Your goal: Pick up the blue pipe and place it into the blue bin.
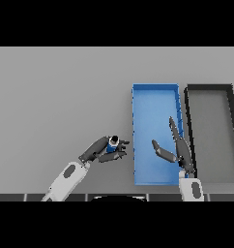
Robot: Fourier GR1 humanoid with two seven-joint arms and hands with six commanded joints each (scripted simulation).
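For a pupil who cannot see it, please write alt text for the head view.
The left hand grips the blue pipe just left of the blue bin. The right hand hangs open over the bin; a black bin stands beside it on the right.

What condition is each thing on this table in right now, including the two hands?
left hand: fingers curled round the blue pipe, just left of the blue bin.
blue pipe: gripped, mostly hidden, not yet in the bin.
blue bin: nothing lying in it; right hand over its near part.
right hand: open, fingers straight, holding nothing.
black bin: holds nothing, standing right of the blue bin.
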